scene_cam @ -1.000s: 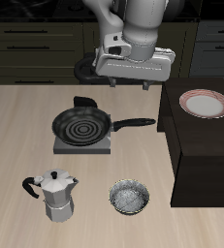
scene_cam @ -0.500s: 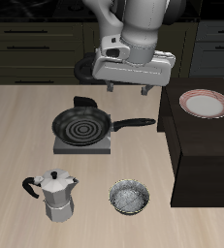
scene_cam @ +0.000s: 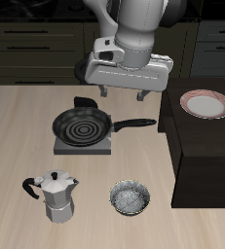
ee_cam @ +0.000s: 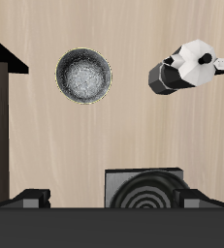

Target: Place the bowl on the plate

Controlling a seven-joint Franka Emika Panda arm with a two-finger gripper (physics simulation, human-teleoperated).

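Observation:
The bowl [scene_cam: 131,198], dark grey outside and speckled inside, sits on the table near its front edge, beside the moka pot; it also shows in the wrist view [ee_cam: 83,76]. The plate [scene_cam: 206,103], white with a reddish-pink rim, lies on top of a dark box [scene_cam: 197,146]. My gripper [scene_cam: 125,94] hangs open and empty high above the back of the table, over the frying pan's far side and well away from the bowl and the plate. Its fingertips [ee_cam: 31,197] frame the wrist view. The plate does not show in the wrist view.
A black frying pan [scene_cam: 83,126] with a spiral pattern rests on a grey burner, its handle pointing toward the dark box. A steel moka pot [scene_cam: 54,195] stands near the front edge. Dark kitchen cabinets line the back.
My gripper has shifted slightly forward and downward and tilted a little. It stays open. The bowl, plate, pan and pot have not moved.

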